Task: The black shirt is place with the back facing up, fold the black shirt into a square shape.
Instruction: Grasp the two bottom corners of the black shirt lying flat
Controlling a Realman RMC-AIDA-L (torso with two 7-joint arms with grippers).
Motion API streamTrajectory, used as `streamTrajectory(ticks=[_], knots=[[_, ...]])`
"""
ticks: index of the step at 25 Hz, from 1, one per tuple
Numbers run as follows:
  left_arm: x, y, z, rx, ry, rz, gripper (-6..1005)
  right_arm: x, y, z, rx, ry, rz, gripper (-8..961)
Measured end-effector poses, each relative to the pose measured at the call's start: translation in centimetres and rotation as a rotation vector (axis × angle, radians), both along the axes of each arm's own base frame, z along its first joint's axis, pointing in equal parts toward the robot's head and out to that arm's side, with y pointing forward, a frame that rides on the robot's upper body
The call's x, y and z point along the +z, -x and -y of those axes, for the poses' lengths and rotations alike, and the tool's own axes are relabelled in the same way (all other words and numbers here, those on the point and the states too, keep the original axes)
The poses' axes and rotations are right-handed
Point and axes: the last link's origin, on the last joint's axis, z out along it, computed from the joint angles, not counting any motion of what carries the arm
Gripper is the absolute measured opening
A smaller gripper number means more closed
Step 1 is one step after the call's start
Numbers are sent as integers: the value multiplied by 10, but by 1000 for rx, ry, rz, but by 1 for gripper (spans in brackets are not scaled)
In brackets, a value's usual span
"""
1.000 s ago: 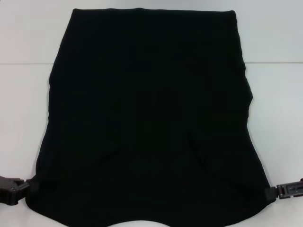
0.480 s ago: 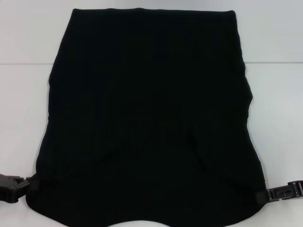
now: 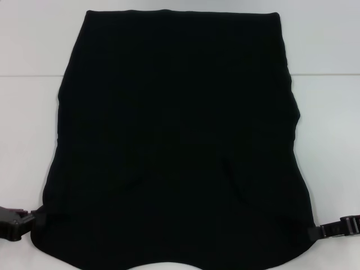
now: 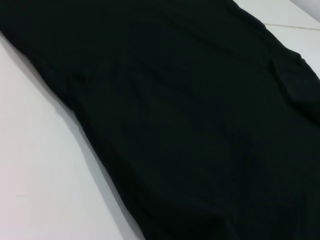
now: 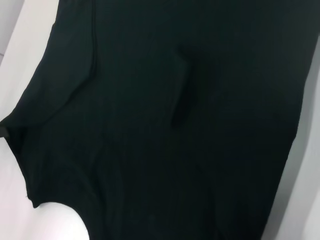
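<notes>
Shirt: lies flat on the tabletop, filling the middle from 12 o'clock to 6 o'clock; straight edge at 12, curved edge at 6. Left gripper: at 8 o'clock, touching the shirt's near left corner. Right gripper: at 4 o'clock, at the shirt's near right corner. Tabletop shows at 9 and 3.

A white table lies under the shirt, bare surface showing at 9 and 3 o'clock. A thin seam line crosses it toward 12 o'clock.
</notes>
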Motion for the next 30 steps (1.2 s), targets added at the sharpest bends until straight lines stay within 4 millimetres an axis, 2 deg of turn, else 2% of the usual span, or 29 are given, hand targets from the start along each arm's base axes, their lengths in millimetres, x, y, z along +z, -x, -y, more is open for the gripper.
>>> streamTrajectory(ticks=[3,14,21,30], knots=[[0,0,0,1,-1,1,22,1,-2,1,0,-9,-4,232],[0,1,4,17,-2,22,23,8,-14,13,14,-85,-48,74],[5,3,19,35,-16,81,23,14,-23,34,59,-129,-111,74],[2,3,45,45,65,127,23,25,-39,79,102,-138,-170,74]])
